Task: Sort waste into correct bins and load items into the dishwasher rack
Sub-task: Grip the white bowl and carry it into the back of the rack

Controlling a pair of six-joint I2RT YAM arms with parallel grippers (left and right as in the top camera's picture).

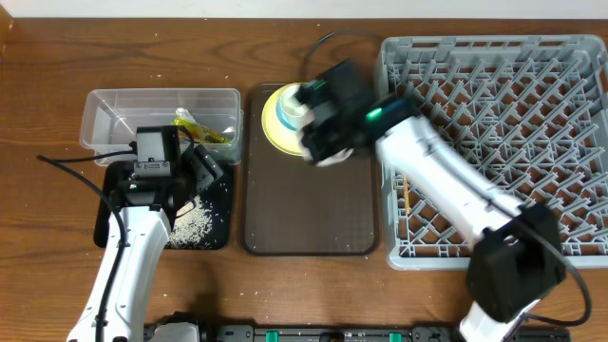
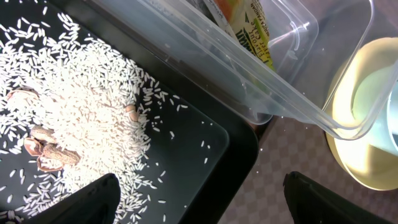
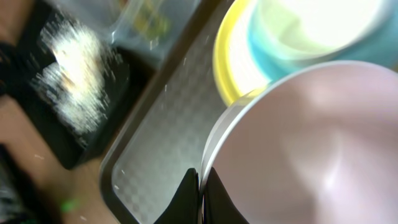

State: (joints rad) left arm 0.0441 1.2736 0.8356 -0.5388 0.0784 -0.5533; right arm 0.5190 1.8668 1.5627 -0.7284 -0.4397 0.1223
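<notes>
White bowl [image 3: 298,143] has its rim pinched between the right jaws.

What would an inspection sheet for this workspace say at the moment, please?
Surface: wooden table, with a brown serving tray at its centre.
Job's things: snack wrapper in the clear tub; rice grains in the black tray; light blue bowl on the yellow plate; dishwasher rack on the right.
Clutter: peanut shells among the rice.
Grippers: left gripper open over the black tray; right gripper pinching the white bowl by its rim.
Cables: black cable beside the left arm; another behind the serving tray.
Surroundings: nothing seen.
</notes>
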